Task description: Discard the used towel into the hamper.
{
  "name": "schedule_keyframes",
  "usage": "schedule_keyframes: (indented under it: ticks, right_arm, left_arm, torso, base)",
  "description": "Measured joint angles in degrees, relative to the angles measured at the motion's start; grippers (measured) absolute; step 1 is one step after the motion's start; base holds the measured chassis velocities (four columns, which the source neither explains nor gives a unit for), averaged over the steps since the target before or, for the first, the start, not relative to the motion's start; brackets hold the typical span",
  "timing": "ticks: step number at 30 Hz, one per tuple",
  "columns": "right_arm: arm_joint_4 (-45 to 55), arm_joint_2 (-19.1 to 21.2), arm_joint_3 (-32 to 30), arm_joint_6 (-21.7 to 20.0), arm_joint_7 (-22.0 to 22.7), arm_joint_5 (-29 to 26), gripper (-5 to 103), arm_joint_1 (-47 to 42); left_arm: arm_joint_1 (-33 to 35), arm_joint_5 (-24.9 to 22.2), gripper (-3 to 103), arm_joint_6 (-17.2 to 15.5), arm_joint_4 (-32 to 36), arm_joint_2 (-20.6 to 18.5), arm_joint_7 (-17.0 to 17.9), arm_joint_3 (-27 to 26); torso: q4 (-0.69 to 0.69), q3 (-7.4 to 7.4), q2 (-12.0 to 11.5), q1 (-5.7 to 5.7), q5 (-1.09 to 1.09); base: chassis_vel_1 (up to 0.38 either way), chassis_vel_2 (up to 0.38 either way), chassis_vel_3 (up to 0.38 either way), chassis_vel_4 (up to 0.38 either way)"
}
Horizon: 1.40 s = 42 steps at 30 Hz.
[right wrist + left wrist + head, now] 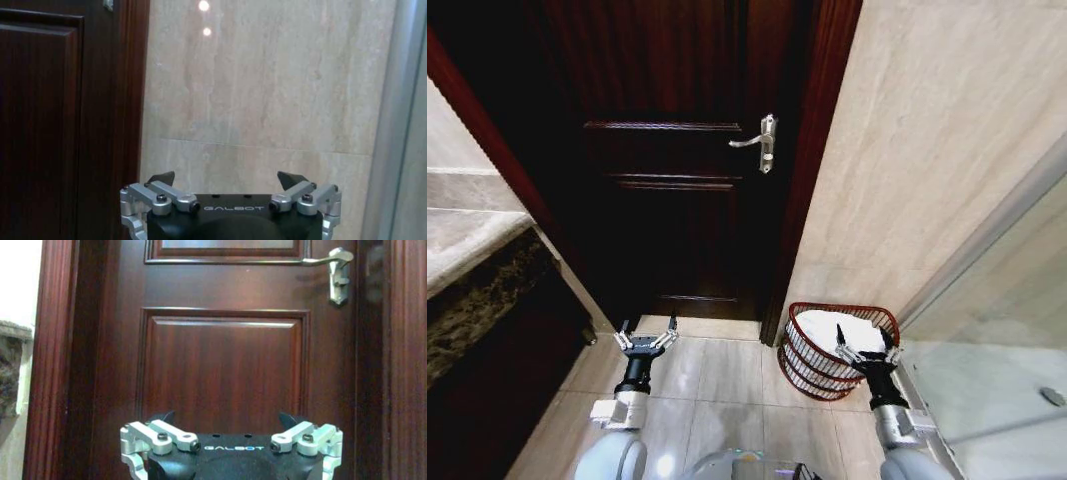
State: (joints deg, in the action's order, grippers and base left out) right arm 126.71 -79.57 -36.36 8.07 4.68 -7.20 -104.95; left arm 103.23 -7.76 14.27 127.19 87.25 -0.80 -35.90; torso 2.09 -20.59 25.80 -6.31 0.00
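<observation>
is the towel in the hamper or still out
In. The head view shows white cloth, the towel, lying inside the hamper by the wall. Both the right gripper and left gripper are open and empty.

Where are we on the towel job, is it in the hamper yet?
It looks done: a white towel lies inside the hamper on the floor by the door. Nothing is in hand: the right gripper is open and empty in front of the hamper, and the left gripper is open over the floor tiles. Nothing visible remains.
</observation>
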Motion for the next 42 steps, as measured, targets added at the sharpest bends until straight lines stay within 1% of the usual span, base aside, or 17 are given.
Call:
schedule_keyframes:
  ticks: [17,20,24,28,31,37,40,42]
  right_arm:
    - [-0.47,-0.35,-0.08,1.87,0.10,0.25,100,-0.58]
    - [-0.25,-0.75,-0.14,2.03,0.48,0.23,100,-0.25]
    - [0.30,-1.18,-0.14,2.00,0.87,0.34,100,-0.05]
    - [1.10,-1.74,-0.16,1.86,1.01,0.68,100,0.03]
    - [2.07,-2.35,-0.23,1.81,1.02,0.98,100,-0.35]
    - [2.79,-2.90,-0.09,1.85,0.81,1.18,100,-1.20]
    - [2.97,-3.51,-0.09,1.86,0.57,1.36,100,-1.36]
    - [3.08,-3.64,-0.15,1.83,0.38,1.39,100,-1.42]
  left_arm:
    - [0.01,0.28,100,0.31,-0.02,0.30,0.01,0.33]
    - [0.02,1.00,100,-0.82,0.10,0.28,0.76,0.31]
    - [0.03,1.18,100,-1.36,0.60,0.11,0.83,0.25]
    - [0.13,1.24,100,-2.08,1.46,-0.04,0.69,0.48]
    - [0.03,1.23,100,-2.93,1.99,-0.37,0.66,0.60]
    - [0.06,1.19,100,-3.68,2.58,-1.00,0.87,0.46]
    - [0.13,1.18,100,-4.82,3.62,-0.89,1.51,0.44]
    - [0.14,1.19,100,-5.07,3.85,-0.89,1.80,0.44]
  torso:
    - [0.00,0.00,0.00,0.00,-0.01]
    - [0.00,0.00,0.00,0.00,0.00]
    - [0.00,-0.10,0.20,-0.08,-0.01]
    - [0.00,-0.48,0.92,-0.41,0.00]
    - [0.00,-1.20,2.02,-0.81,-0.01]
    - [0.00,-1.99,3.26,-1.25,-0.01]
    - [0.00,-2.69,4.42,-1.73,0.00]
    - [0.00,-2.83,4.68,-1.85,0.00]
  base:
    - [-0.010,-0.041,0.009,0.037]
    - [0.000,0.000,0.000,0.000]
    - [0.000,0.000,0.000,0.000]
    - [0.000,0.000,0.000,0.000]
    - [0.000,0.000,0.000,0.000]
    - [0.000,0.000,0.000,0.000]
    - [0.000,0.000,0.000,0.000]
    - [0.000,0.000,0.000,0.000]
